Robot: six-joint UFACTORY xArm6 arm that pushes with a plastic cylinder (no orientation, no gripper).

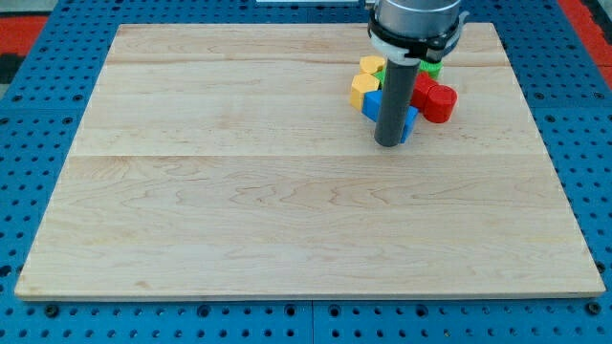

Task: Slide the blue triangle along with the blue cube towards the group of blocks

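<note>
My dark rod comes down from the view's top, and my tip [389,143] rests on the wooden board [287,210] at the lower edge of a tight cluster of blocks. Blue blocks [372,105] lie right behind the rod, partly hidden; a blue edge [411,121] shows on its right, and I cannot tell which is the triangle and which the cube. A yellow heart-like block [361,88] and a yellow block [372,65] sit at the cluster's left. A red cylinder [439,102] and a red block [422,86] sit at its right. A green block [431,68] shows behind.
The board lies on a blue perforated table [38,57]. The board's right edge [550,143] is the nearest edge to the cluster, besides the top edge. The arm's grey-white wrist [416,24] hangs over the cluster's back.
</note>
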